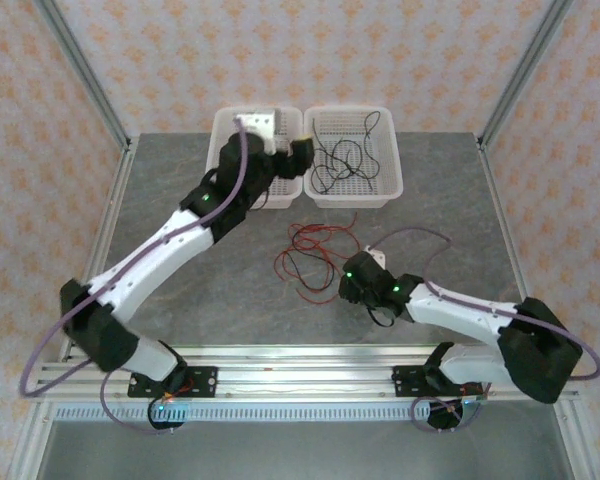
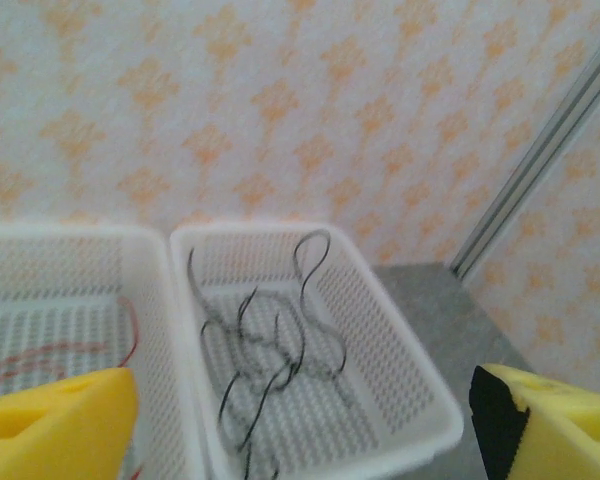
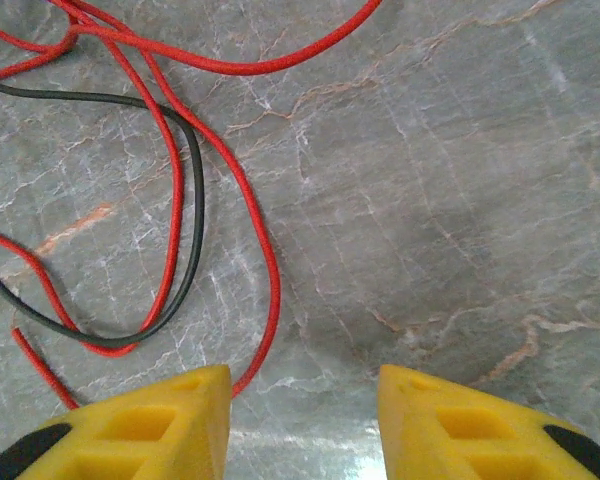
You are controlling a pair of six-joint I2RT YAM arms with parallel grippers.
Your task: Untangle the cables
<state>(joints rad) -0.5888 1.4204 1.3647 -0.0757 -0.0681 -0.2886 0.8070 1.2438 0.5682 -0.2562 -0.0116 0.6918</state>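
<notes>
On the table (image 3: 460, 200) just past my right gripper (image 3: 302, 385), spread and empty, red and black cables (image 3: 200, 215) lie looped together; a careless pinch could catch both colours and cinch the knot. My left gripper (image 2: 302, 390) hangs spread above the baskets (image 2: 180, 330).

Left arm (image 1: 170, 245) stretches toward 1 o'clock, left gripper (image 1: 302, 150) open; right arm (image 1: 460, 315) bends toward 10 o'clock, right gripper (image 1: 352, 285) open

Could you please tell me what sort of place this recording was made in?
Most likely a robot test cell in a lab: a left arm and right arm bolted to a metal rail, at a grey table enclosed by an aluminium frame and a patterned backdrop.
</notes>
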